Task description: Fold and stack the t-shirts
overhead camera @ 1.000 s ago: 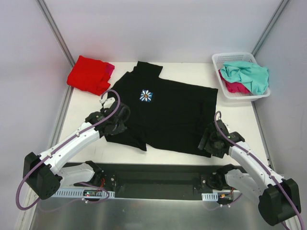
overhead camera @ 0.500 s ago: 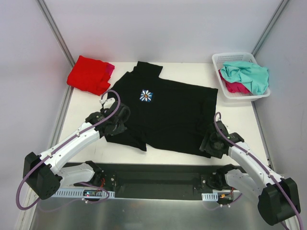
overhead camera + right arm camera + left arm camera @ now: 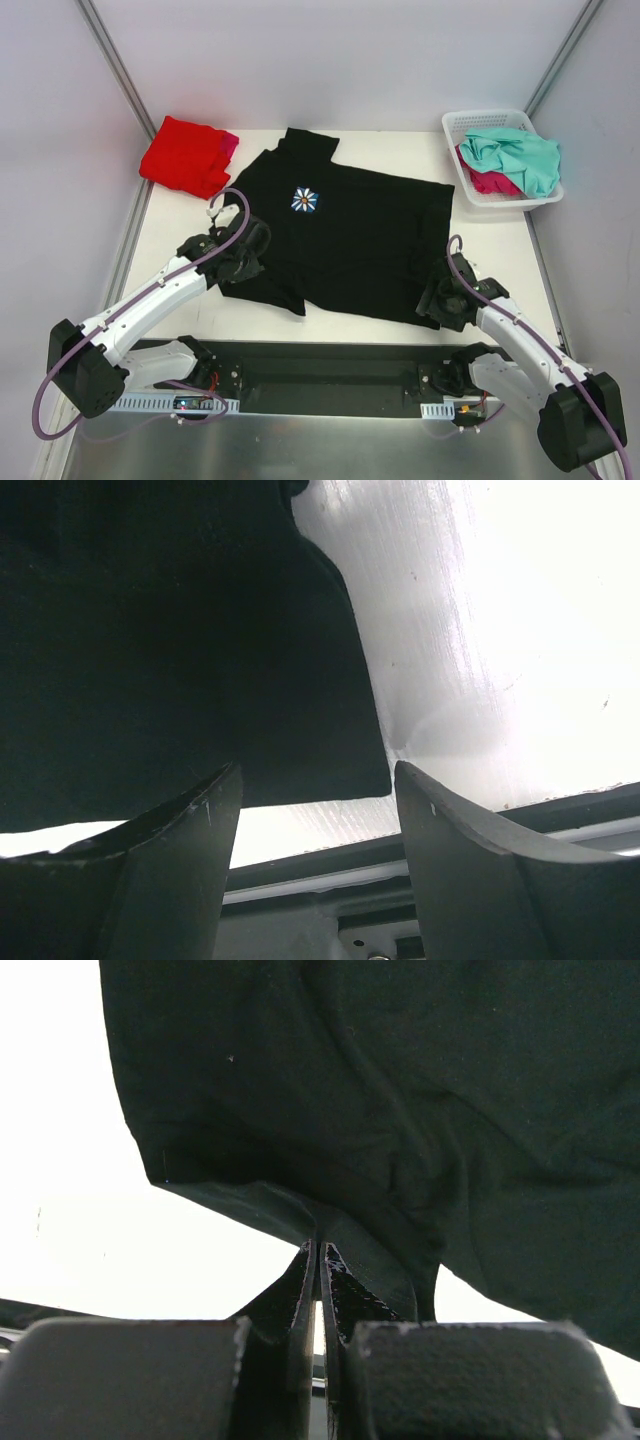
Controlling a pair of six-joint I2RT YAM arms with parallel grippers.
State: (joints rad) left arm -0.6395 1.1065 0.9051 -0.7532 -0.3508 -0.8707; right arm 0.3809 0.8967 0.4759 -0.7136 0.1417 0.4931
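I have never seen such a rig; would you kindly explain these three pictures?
Two robot arms stand at the near edge of the table, each with a two-finger gripper. The overhead picture comes from a camera above and behind them; the other two from wrist cameras. On the table lie a black t-shirt and a folded red shirt; a white basket holds a teal shirt and a pink shirt. The left gripper is shut on the black t-shirt's edge. The right gripper is open at its near corner, holding nothing.

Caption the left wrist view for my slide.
Left hand shut, pinching an edge of the black cloth t-shirt above the white table.
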